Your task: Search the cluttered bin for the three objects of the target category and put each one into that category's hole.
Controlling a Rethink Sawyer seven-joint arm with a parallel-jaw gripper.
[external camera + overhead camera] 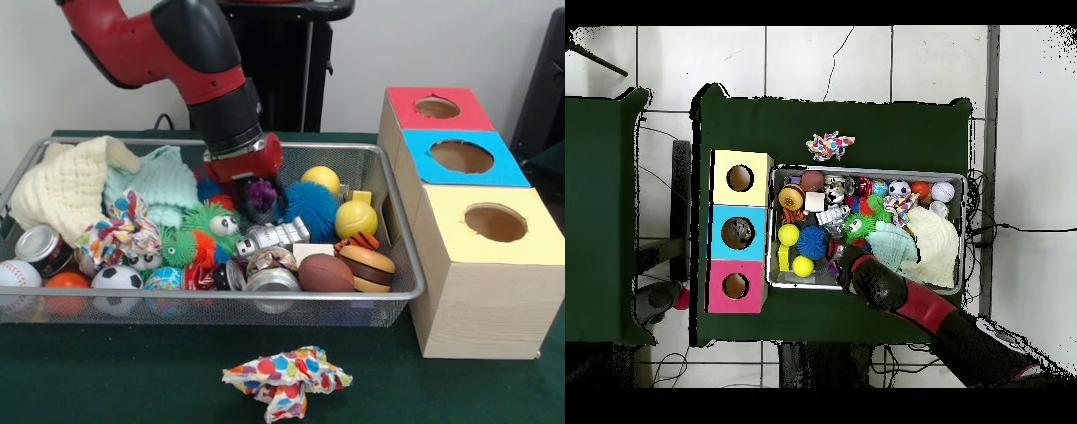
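My gripper (250, 190) is lowered into the wire bin (415, 284), at its back middle; its red wrist sits just over a purple spiky toy (259, 194) and next to a blue spiky ball (311, 207). The clutter hides its tips. In the overhead view the gripper (844, 266) is at the bin's (865, 170) edge nearest the robot base. Three boxes with round holes stand beside the bin: red (439, 108), blue (462, 156) and yellow (495, 223). The bin holds balls, cans, cloths and toys.
A cream cloth (71, 181) and a teal cloth (159, 181) fill the bin's left back. Two yellow balls (356, 218) lie at its right back; a football (325, 272), a burger toy (367, 268) and cans (272, 281) lie at its right front. A spotted cloth (287, 378) lies outside on the green table.
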